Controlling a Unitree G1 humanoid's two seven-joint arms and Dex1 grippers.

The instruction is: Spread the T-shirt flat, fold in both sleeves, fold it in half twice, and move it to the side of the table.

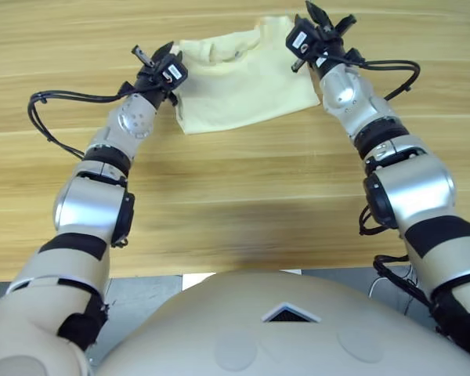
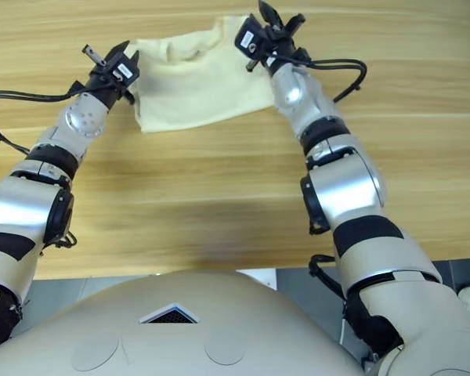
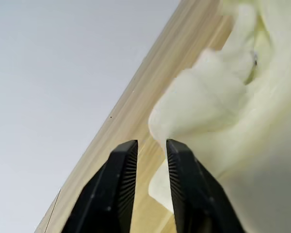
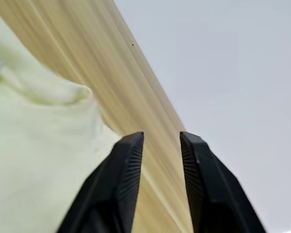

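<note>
A pale yellow T-shirt point(image 1: 239, 82) lies bunched into a rough rectangle on the far part of the wooden table point(image 1: 235, 196), collar toward the far edge. My left gripper point(image 1: 155, 53) hovers at the shirt's far-left corner. In the left wrist view its fingers point(image 3: 126, 170) stand slightly apart over bare wood, with a fold of the T-shirt point(image 3: 208, 107) just beyond them. My right gripper point(image 1: 329, 16) is at the shirt's far-right corner. Its fingers point(image 4: 128, 165) are also parted, nothing between them, beside the T-shirt's edge point(image 4: 34, 145).
The table's far edge point(image 4: 150, 92) runs just past both grippers, with a plain pale surface beyond it. A wide stretch of bare wood lies between the shirt and the table's near edge. Black cables loop off both forearms.
</note>
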